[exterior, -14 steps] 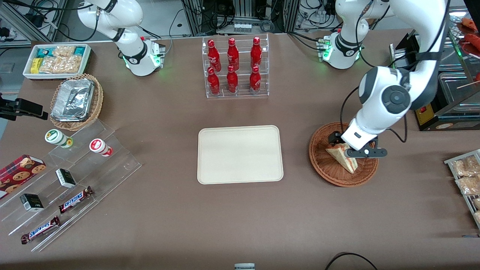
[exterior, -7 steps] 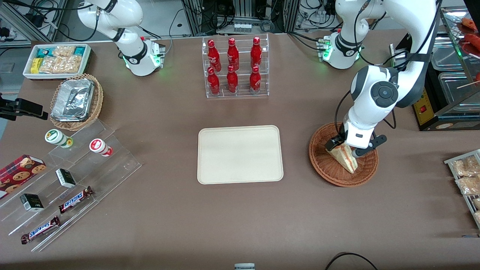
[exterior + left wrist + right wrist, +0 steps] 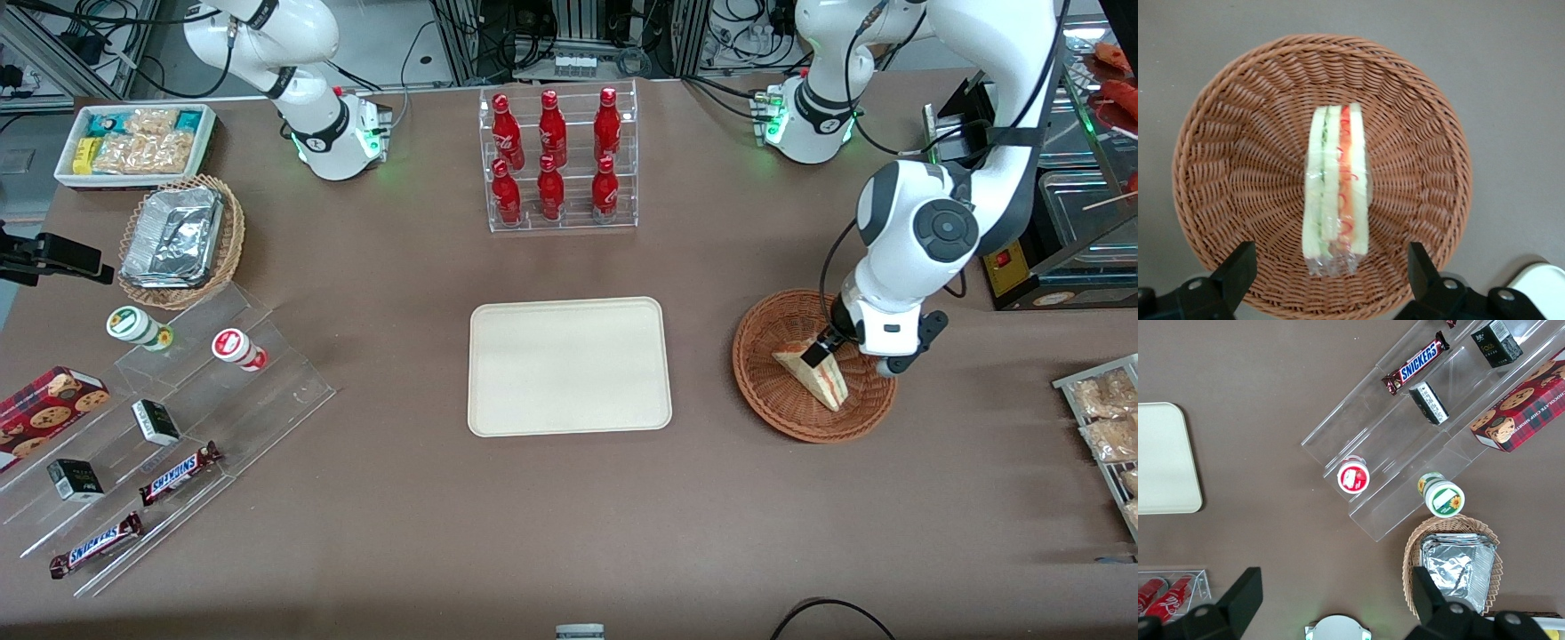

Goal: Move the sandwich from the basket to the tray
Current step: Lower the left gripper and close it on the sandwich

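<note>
The sandwich [image 3: 813,373] is being kept in the reddish-brown basket [image 3: 765,391], lying on its woven floor with its wrapped cut edge turned up, so that green, orange and red filling stripes are being shown in the left wrist view [image 3: 1336,200]. The gripper [image 3: 1331,280] is being held well above the basket [image 3: 1211,153], its two fingers [image 3: 1238,267] spread wide, one on each side of the sandwich and touching neither it nor anything else (nothing is being gripped). In the front view the gripper [image 3: 822,348] is being seen high over the part of the sandwich farther from the camera.

The cream tray [image 3: 569,366] is being left bare at the table's middle, well apart from the basket and toward the parked arm's end from it.

Readable writing is being offered chiefly by two bars marked "SNICKERS" [image 3: 180,473] on the clear stepped stand [image 3: 178,427] at the parked arm's end; one of them is also being read in the right wrist view [image 3: 1417,363]. Beside them a red box printed with cookies [image 3: 49,402] is being shown, its lettering too small to read. Red bottles [image 3: 551,156] with white script (not legible) are being held in a clear rack farther from the camera than the tray.
</note>
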